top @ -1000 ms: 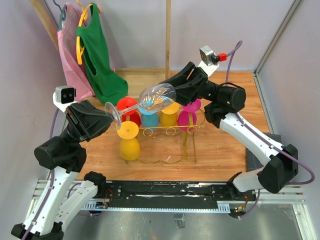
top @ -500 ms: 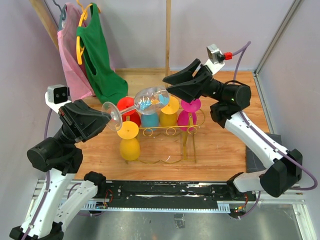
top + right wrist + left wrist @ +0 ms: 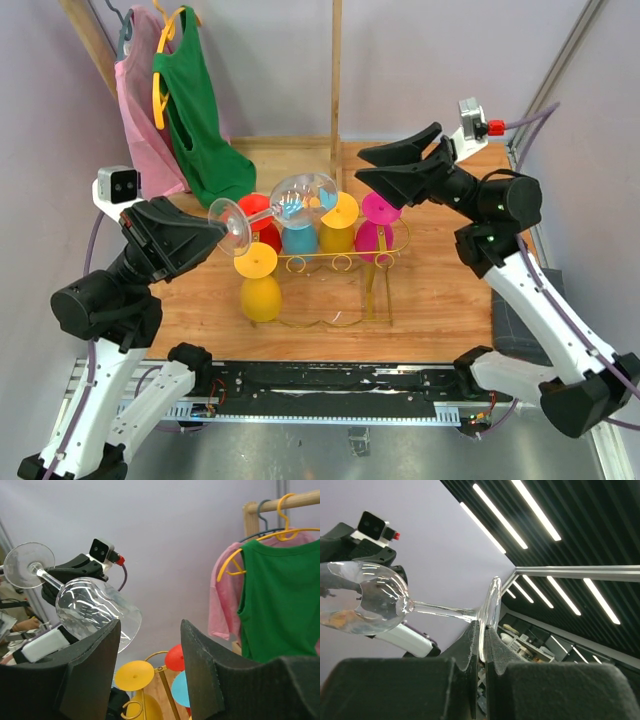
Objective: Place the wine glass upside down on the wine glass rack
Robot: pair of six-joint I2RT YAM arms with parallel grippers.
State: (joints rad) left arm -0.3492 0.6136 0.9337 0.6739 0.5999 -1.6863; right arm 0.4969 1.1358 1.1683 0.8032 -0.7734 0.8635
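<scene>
Left gripper (image 3: 220, 232) clamped on the foot rim of the wine glass (image 3: 292, 199), held near-horizontal above the left end of the wine glass rack (image 3: 340, 263); light, slick, brittle, so edge pinch looks marginal, stem safer; right gripper (image 3: 398, 172) jaws apart, empty, apparently clear of the bowl

The top view is bright, evenly lit and sharp, with only faint, soft shadows on the counter (image 3: 440, 290). The left wrist view looks up at ceiling light strips (image 3: 535, 510) — hard white bars against black. White glints streak the wine glass (image 3: 95, 612); the right tool (image 3: 150, 627), close to the lens, is dark and soft.
</scene>
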